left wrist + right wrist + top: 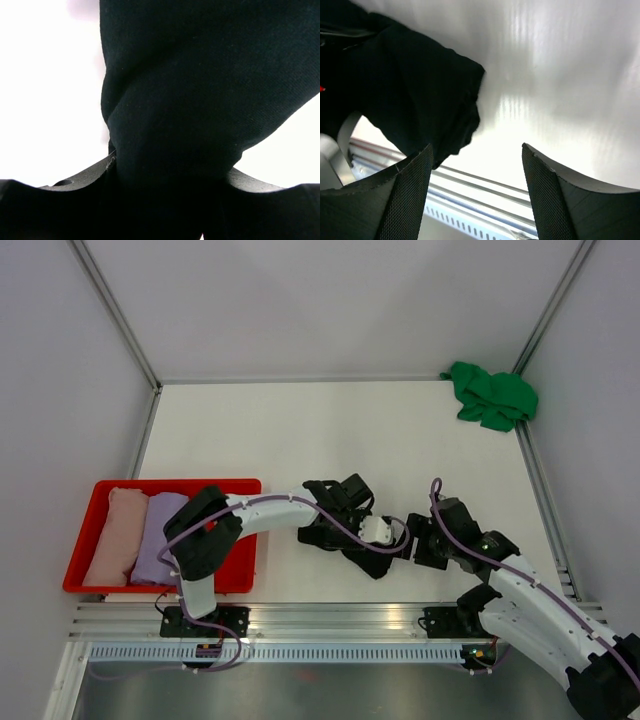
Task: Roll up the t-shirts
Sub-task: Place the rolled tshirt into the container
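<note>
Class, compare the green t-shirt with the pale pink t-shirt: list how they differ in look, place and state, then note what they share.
The green t-shirt is a crumpled heap; the pale pink t-shirt is rolled into a neat tube. The green one lies on the table at its far right corner; the pink one sits in the red tray at the near left, beside a lavender roll. Both are plain soft cloth.

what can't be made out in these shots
- Left wrist: the black tee fills the frame, hiding most of the left gripper.
- Top view: the tee blends into the dark arms; its outline is lost.
- Top view: the left arm hides part of the lavender tee and tray.
</note>
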